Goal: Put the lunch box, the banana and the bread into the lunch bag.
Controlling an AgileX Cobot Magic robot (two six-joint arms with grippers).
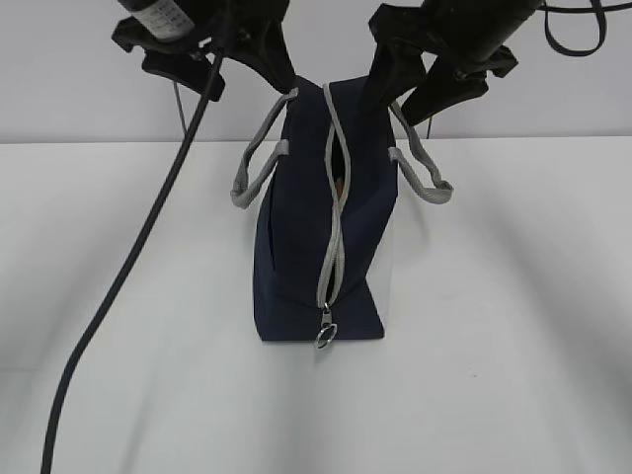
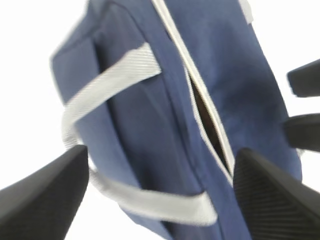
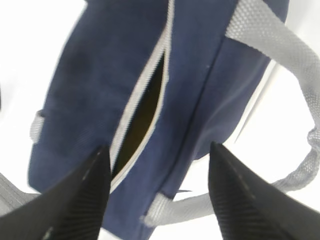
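Both your left hand (image 2: pixel 160 195) and right hand (image 3: pixel 160 192) hang released above the lunch bag (image 1: pixel 296 247); nothing remains outside, so zip it next.

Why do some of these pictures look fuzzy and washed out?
Left wrist view: the lunch bag and its strap look smeared, and the white table around it is blown out. Right wrist view: sharper, the zipper slit dark inside. Exterior view: even light, soft shadows beside the bag on the table.

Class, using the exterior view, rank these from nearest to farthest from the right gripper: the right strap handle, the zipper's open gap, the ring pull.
1. Right strap handle, just below the right gripper.
2. Open gap, upper middle of bag.
3. Ring pull, bottom front.
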